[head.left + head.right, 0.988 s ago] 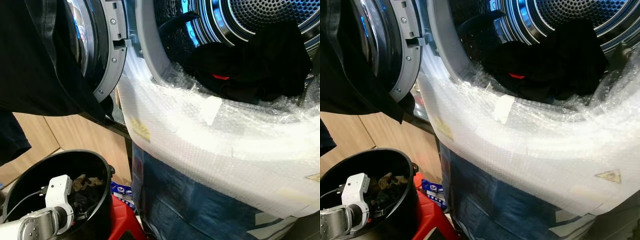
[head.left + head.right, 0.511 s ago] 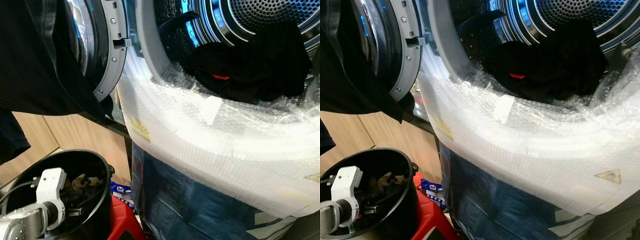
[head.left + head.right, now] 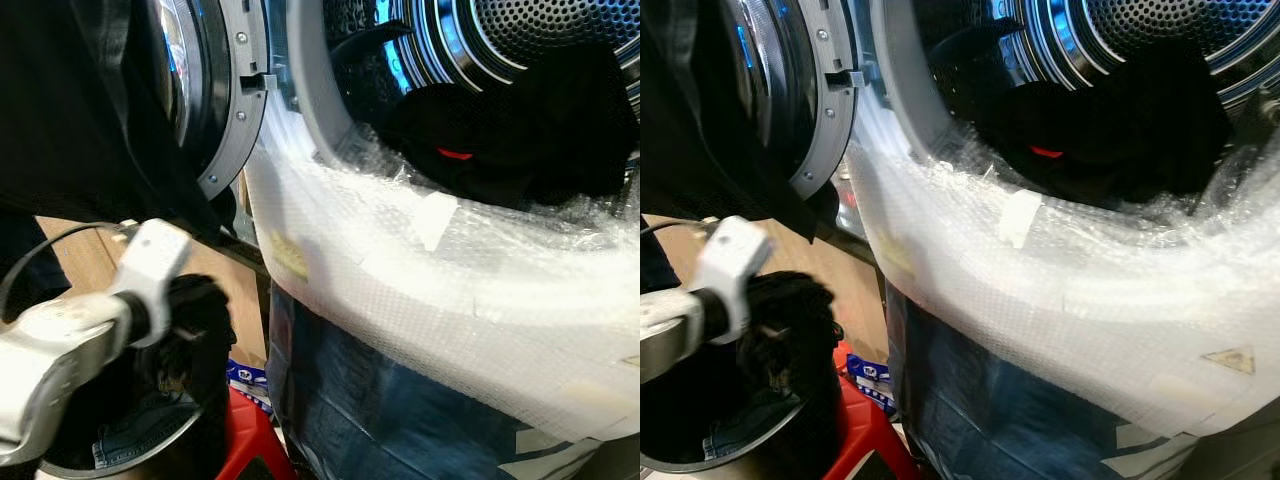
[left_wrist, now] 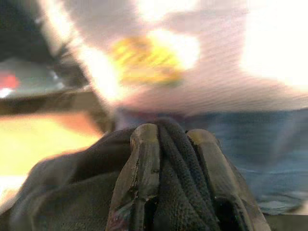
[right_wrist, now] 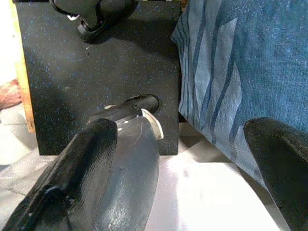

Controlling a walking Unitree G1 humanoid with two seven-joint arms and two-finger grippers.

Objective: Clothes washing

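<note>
One dark garment (image 4: 168,192) pinched between left jaws

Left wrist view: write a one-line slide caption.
Left tool shut on a dark knitted garment, facing the bubble-wrapped washing machine front.

A black bucket (image 3: 150,450) sits by a red stool (image 3: 250,440). Denim (image 3: 135,445) lies inside it

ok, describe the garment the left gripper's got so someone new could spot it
Start at the open washing machine drum, its front wrapped in bubble wrap. Left of it and lower, a black bucket sits by a red stool. Above the bucket, the left gripper pinches a dark knitted garment, unlike the black clothes lying inside the drum.
</note>
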